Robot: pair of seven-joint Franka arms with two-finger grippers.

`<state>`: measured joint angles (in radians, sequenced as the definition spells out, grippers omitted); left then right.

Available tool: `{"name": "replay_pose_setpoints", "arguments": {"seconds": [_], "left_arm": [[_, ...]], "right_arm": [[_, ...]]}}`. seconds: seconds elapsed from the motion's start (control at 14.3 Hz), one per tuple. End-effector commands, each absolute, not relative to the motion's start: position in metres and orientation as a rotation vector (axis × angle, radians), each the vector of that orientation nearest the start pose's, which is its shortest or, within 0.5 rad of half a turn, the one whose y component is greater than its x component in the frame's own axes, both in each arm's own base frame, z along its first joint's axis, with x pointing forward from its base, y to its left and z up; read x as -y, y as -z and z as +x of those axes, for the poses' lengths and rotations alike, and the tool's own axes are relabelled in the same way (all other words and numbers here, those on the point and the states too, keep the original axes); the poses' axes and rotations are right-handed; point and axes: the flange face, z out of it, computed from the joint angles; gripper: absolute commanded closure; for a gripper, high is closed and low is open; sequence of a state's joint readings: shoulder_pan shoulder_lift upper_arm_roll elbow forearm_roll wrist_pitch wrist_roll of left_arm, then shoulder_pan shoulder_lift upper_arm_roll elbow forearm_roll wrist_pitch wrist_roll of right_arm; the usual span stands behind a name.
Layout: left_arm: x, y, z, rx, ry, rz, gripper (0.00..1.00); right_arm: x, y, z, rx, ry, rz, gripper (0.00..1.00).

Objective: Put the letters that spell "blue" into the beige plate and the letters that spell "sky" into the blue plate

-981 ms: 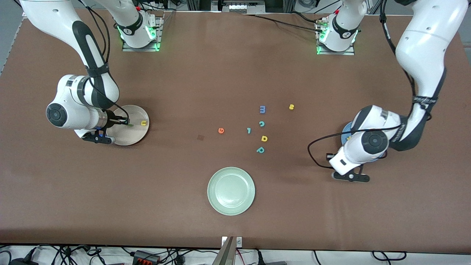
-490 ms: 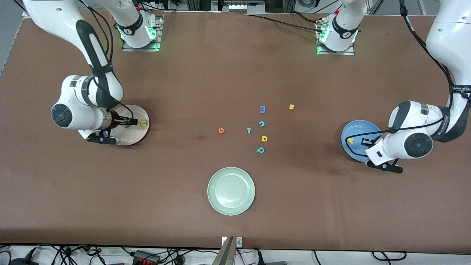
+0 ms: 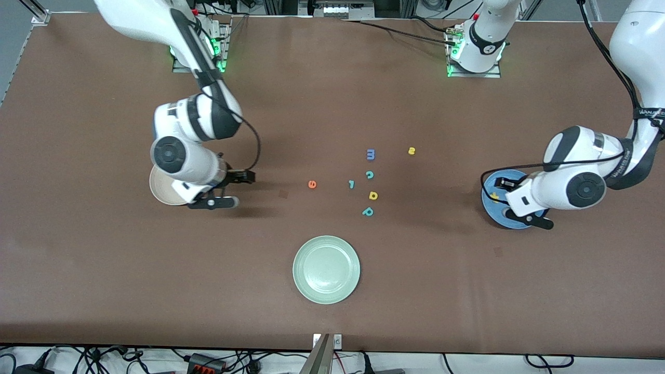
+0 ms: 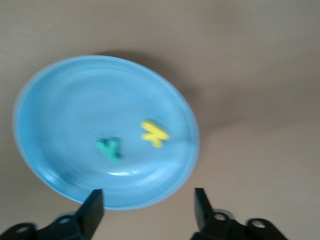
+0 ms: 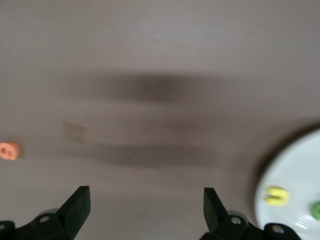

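The blue plate [image 4: 60, 100] holds a yellow k [image 4: 154, 134] and a teal y [image 4: 110, 148]. My left gripper [image 4: 146, 205] hangs open over that plate's rim [image 3: 486, 189], with nothing between its fingers. The beige plate [image 3: 158, 191] is mostly hidden under the right arm. The right wrist view shows its edge [image 5: 300, 165] with a yellow u [image 5: 276, 196] and a green letter [image 5: 316, 210] in it. My right gripper [image 3: 247, 177] is open and empty over bare table beside the beige plate. The orange e [image 3: 311, 184] and yellow s [image 3: 411, 151] lie on the table.
Loose in the table's middle are a blue m [image 3: 370, 154], a teal c [image 3: 369, 175], a small teal hooked letter [image 3: 351, 184], a yellow loop-and-stem letter [image 3: 373, 195] and a teal one [image 3: 368, 211]. A pale green plate [image 3: 326, 269] sits nearer the front camera.
My right gripper opened, left the beige plate and swung toward the table's middle. My left gripper came over the blue plate and opened; the teal y now lies beside the k.
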<state>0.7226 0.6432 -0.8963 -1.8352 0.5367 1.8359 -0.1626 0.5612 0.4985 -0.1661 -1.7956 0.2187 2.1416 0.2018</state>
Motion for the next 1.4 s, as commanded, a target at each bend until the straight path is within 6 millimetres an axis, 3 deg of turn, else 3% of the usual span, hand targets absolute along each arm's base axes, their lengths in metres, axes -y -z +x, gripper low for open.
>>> {"name": "replay_pose_setpoints", "arguments": {"seconds": [0.0,0.14,0.28,0.35,0.42,0.63,0.77,0.98,1.12,1.33], "left_arm": [[0.103,-0.272,0.551,-0.213,-0.521,-3.001,0.0],[0.154,-0.263,0.524,-0.187,-0.491,-3.025,0.0],[0.19,-0.243,0.496,-0.166,-0.433,-3.076,0.0],[0.207,-0.233,0.482,-0.16,-0.407,-3.096,0.0],[0.221,-0.228,0.471,-0.165,-0.394,-3.109,0.0],[0.256,-0.204,0.453,-0.176,-0.384,-3.091,0.0],[0.267,-0.172,0.443,-0.18,-0.341,-3.053,0.0],[0.27,-0.163,0.439,-0.163,-0.352,-3.052,0.04],[0.272,-0.163,0.438,-0.169,-0.35,-3.052,0.32],[0.271,-0.165,0.438,-0.167,-0.348,-3.05,0.45]], "right_arm": [[-0.315,-0.241,0.596,0.19,-0.231,-3.09,0.0],[-0.338,-0.23,0.6,0.056,-0.214,-3.11,0.0],[-0.364,-0.219,0.596,-0.026,-0.202,-3.124,0.0],[-0.376,-0.217,0.593,-0.069,-0.188,-3.126,0.0],[-0.388,-0.213,0.588,-0.126,-0.176,-3.127,0.07],[-0.417,-0.201,0.575,-0.216,-0.101,-3.111,0.12],[-0.433,-0.191,0.564,-0.252,-0.096,-3.113,0.17],[-0.439,-0.186,0.558,-0.305,-0.103,-3.112,0.22],[-0.448,-0.182,0.549,-0.296,-0.108,-3.117,0.26],[-0.453,-0.181,0.545,-0.285,-0.11,-3.12,0.28]]}}
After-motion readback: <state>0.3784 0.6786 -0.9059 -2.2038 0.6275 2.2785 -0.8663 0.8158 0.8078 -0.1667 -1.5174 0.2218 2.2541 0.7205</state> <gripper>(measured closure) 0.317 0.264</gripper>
